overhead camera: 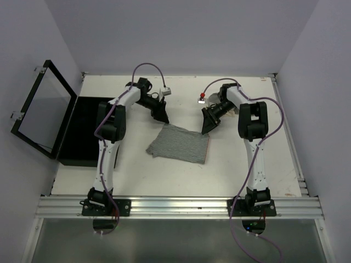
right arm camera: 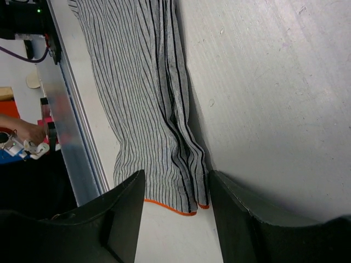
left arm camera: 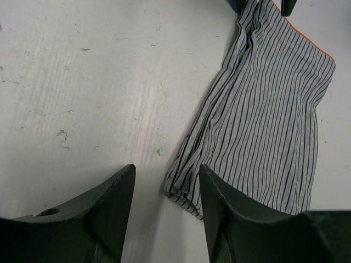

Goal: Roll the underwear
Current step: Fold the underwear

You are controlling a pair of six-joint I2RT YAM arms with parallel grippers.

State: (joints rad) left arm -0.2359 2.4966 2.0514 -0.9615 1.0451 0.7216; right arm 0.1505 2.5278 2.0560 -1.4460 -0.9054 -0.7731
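Note:
One piece of underwear (overhead camera: 180,143), grey with thin dark stripes and an orange-trimmed hem, lies folded flat in the middle of the white table. My left gripper (overhead camera: 163,118) is open at its far left corner. In the left wrist view, the open gripper (left arm camera: 167,170) straddles the layered corner of the cloth (left arm camera: 269,109). My right gripper (overhead camera: 207,129) is open at the far right corner. In the right wrist view, the open gripper (right arm camera: 177,181) frames the orange hem of the cloth (right arm camera: 142,98). Neither gripper holds anything.
A flat black box (overhead camera: 82,131) with its hinged lid (overhead camera: 41,109) standing open sits at the table's left edge. An aluminium rail (overhead camera: 175,205) runs along the near edge and also shows in the right wrist view (right arm camera: 66,109).

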